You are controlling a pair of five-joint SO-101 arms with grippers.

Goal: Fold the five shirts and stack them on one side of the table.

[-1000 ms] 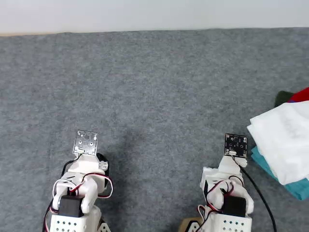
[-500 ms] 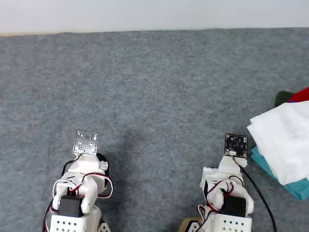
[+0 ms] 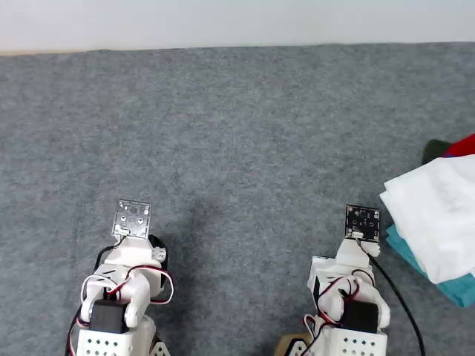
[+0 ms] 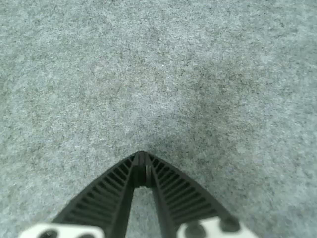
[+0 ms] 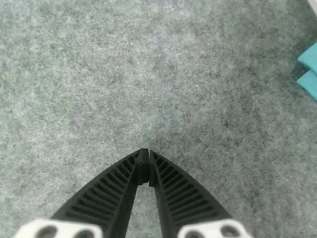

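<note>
Shirts (image 3: pixel 438 222) are piled at the right edge of the grey table (image 3: pixel 237 133), a white one (image 3: pixel 434 211) over a teal one (image 3: pixel 456 289), with red (image 3: pixel 462 144) and dark green (image 3: pixel 434 150) cloth behind. Being soft, light and limp, they are judged best pinched at a hem or corner. The left gripper (image 4: pixel 142 161) and right gripper (image 5: pixel 144 157) are closed on nothing, and no writing can be read.
</note>
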